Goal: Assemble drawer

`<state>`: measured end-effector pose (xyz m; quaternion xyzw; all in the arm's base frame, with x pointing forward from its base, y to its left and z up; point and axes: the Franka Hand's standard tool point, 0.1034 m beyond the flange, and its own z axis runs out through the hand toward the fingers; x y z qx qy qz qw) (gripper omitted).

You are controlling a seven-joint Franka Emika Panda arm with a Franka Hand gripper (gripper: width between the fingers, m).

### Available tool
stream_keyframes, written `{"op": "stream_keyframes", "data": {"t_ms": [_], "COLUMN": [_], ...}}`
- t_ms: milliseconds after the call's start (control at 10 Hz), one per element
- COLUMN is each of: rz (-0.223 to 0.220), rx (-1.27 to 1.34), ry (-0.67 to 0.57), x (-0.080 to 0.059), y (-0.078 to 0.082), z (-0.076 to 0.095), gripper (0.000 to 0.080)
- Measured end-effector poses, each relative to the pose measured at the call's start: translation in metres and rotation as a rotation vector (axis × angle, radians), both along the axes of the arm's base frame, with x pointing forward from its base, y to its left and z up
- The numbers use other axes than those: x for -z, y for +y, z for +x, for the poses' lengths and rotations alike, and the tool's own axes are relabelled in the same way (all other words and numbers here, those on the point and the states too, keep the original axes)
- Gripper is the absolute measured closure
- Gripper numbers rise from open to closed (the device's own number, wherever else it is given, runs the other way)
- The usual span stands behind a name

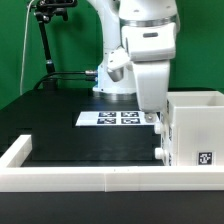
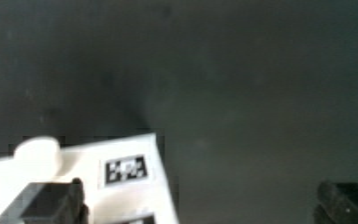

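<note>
The gripper (image 1: 152, 112) hangs low over the dark tabletop (image 1: 70, 135), its jaws spread as wide as they go, holding nothing; in the wrist view the two black fingertips (image 2: 44, 203) stand far apart, the left one over a white part, the right one over bare mat. One marker board (image 1: 118, 118) lies flat at about ten o'clock from the gripper. One tall white housing (image 1: 195, 128) of the drawer stands at three o'clock, just beside the jaws, with two small knobs (image 1: 161, 154) on its left face and one square tag (image 1: 205, 157). One low white border wall (image 1: 70, 178) runs along the front.
</note>
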<state>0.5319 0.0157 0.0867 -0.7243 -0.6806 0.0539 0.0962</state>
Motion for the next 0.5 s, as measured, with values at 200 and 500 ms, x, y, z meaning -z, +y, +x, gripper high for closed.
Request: {"op": "stream_keyframes", "data": {"t_ms": [200, 500], "rz": [-0.016, -0.039], "rx": [0.042, 0.086], "ry": [-0.001, -0.016], "x": [-0.008, -0.022], "y": [-0.029, -0.052], "z": [-0.010, -0.020], "gripper": [0.0150, 0.0150]}}
